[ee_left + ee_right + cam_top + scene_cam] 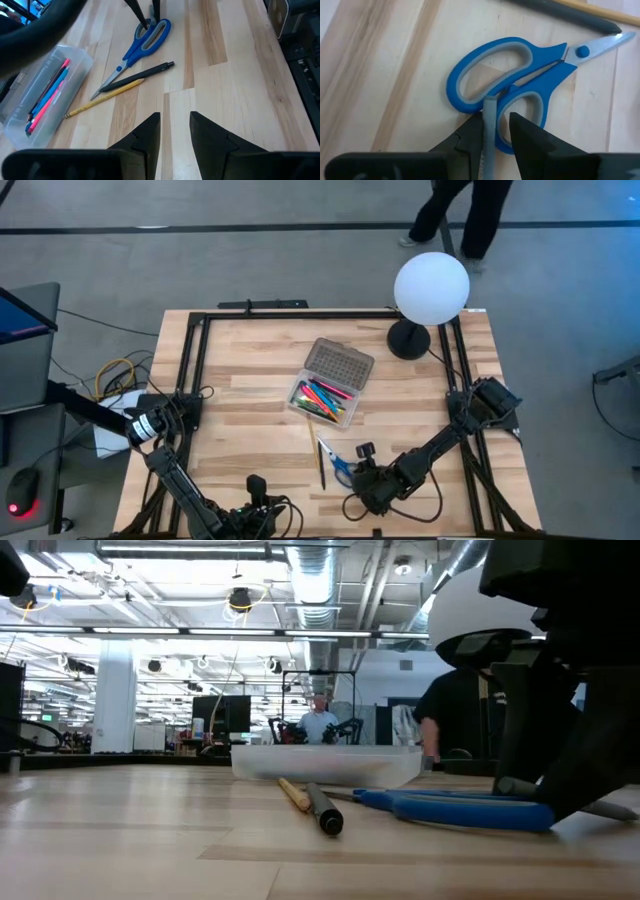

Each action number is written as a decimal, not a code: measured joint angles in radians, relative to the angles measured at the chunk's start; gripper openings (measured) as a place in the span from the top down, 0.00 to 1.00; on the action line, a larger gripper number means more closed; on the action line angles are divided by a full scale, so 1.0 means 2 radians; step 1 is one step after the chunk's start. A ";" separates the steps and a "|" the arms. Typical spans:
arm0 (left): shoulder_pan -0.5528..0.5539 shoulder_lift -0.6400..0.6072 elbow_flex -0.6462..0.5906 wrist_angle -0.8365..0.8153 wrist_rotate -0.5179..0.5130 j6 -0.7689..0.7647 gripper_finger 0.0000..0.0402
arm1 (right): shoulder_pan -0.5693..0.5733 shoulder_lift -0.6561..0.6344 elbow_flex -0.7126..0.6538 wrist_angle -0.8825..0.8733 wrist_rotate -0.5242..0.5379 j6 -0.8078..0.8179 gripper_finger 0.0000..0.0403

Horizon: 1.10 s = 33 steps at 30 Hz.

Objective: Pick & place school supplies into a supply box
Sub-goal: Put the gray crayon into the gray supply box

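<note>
Nearest you, along the table's front edge, your left gripper (256,485) waits at about 7 o'clock on the table; its 2 dark fingers stand apart around nothing. Next to the right, a black pen (321,467) and a yellow wooden pencil (102,98) lie side by side, long axes running front to back. Just right of them are the small blue-handled steel scissors (340,467), blades pointing toward 11 o'clock, handle loops toward your right gripper (365,453). That gripper is clearly the nearer one: it stands right at the loops, 1 finger poking down into a loop. Whether it is clamping the handle, you cannot tell.

At 12 o'clock from the scissors sits the clear plastic supply box (322,401) with coloured pens inside, its grey dotted lid (339,366) swung open behind it. Bare table lies between scissors and box, so a lift toward 12 o'clock looks unobstructed. Farther right, near 1 o'clock, stands a white globe lamp (431,289), well clear.
</note>
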 joint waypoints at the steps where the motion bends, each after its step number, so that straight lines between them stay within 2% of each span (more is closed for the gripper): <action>1: 0.000 0.000 0.000 0.000 0.000 0.000 0.75 | 0.001 0.000 0.000 -0.001 0.000 0.000 0.78; 19: 0.000 0.000 0.000 0.000 0.000 0.000 0.75 | 0.006 0.000 0.000 -0.012 0.041 -0.001 0.78; 33: 0.000 0.000 0.000 0.000 0.001 0.000 0.75 | 0.016 0.000 0.000 -0.030 0.054 0.008 0.87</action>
